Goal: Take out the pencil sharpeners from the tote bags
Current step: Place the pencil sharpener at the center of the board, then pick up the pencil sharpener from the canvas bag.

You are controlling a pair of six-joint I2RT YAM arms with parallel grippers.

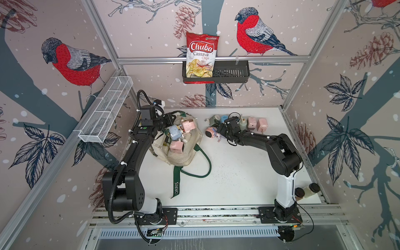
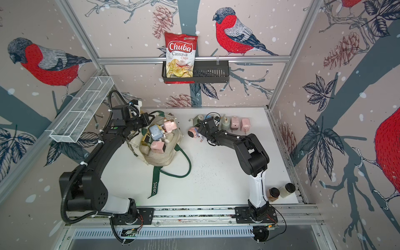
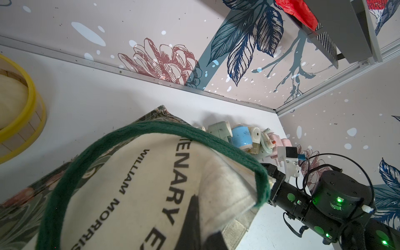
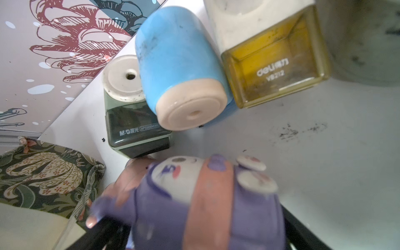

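1. The left gripper [image 1: 172, 119], left of centre in both top views, is clenching on the upper-left rim of the tote bag [image 1: 184, 158]. In the left wrist view the cream cloth and green strap [image 3: 151, 134] are draping over its dark finger [image 3: 193, 216].
2. The tote bag is lying open-mouthed on the white table [image 1: 238, 173], centre-left of the frame. A pink sharpener [image 1: 187, 126] and a blue sharpener [image 1: 175, 132] are showing in its mouth, just right of the clenched fingers.
3. The right gripper [image 1: 219, 131], just right of centre, is pointing toward the frame's left at a lilac-and-pink sharpener [image 1: 211, 132] lying on the table.
4. In the right wrist view this lilac-and-pink sharpener [image 4: 194, 205] is sitting between the dark fingers [image 4: 303, 236]. They are standing wide on either side, and it cannot be told whether they are pressing on it.
5. A row of sharpeners [image 1: 251, 123] is standing along the table's upper edge, just above the right gripper.
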